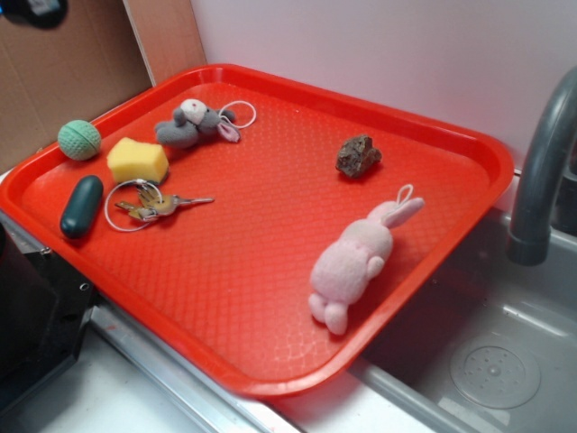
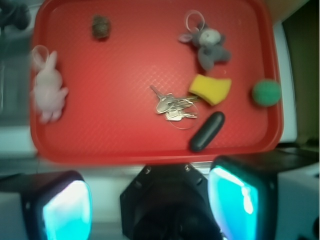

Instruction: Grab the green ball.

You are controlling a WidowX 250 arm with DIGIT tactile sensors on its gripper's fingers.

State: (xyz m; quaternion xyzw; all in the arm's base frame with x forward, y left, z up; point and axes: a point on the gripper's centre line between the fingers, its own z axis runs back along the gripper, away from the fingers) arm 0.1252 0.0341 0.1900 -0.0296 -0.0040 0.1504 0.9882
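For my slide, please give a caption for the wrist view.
Open gripper above red plastic tray; pale green ribbed ball at its edge.

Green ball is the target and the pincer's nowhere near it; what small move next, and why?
Probably shift toward the tray's corner holding the green ball, then descend. In the wrist view the open pincer sits off the red tray, the ball far off to one side, past the yellow sponge.

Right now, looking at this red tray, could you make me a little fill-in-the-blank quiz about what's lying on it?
1. The green ball rests at the tray's rim beside the ____ sponge.
2. The keys hang on a metal ____.
3. The pink plush toy is shaped like a ____.
4. The gripper holds ____.

Missing words: yellow; ring; rabbit; nothing
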